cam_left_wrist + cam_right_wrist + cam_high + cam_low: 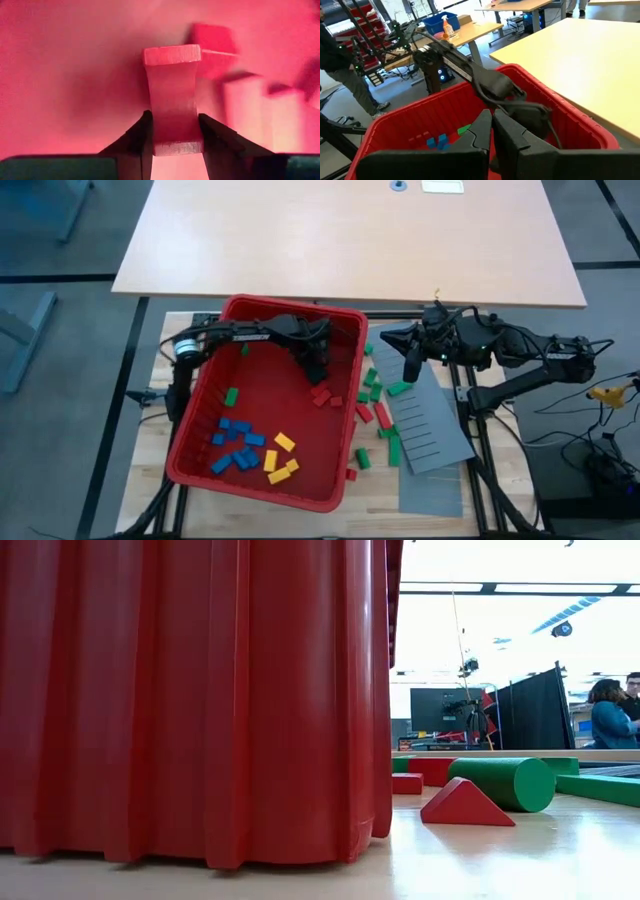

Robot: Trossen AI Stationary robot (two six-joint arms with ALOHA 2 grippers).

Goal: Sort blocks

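Note:
My left gripper (316, 370) reaches down into the red bin (205, 395) and is shut on a red block (172, 100). Other red blocks (321, 394) lie on the bin floor just beside it. Blue blocks (236, 445), yellow blocks (280, 460) and a green block (231, 395) lie nearer the bin's front. More green and red blocks (375, 415) are scattered on the table right of the bin. My right gripper (492, 131) is shut and holds nothing, hovering over the grey slotted panel (432, 430). My left gripper pinches the red block's two long sides (172, 137) between its two fingers (142, 142), close to one end of the block. The fingers come from above into the bin. The rest of the block reaches out past the fingertips. Whether it rests on the bin floor cannot be told.
The bin's walls (200, 700) stand high around my left gripper. A red wedge (466, 806) and a green cylinder (503, 783) lie on the table right of the bin. A large tan table (350, 235) lies beyond. People show in the room behind.

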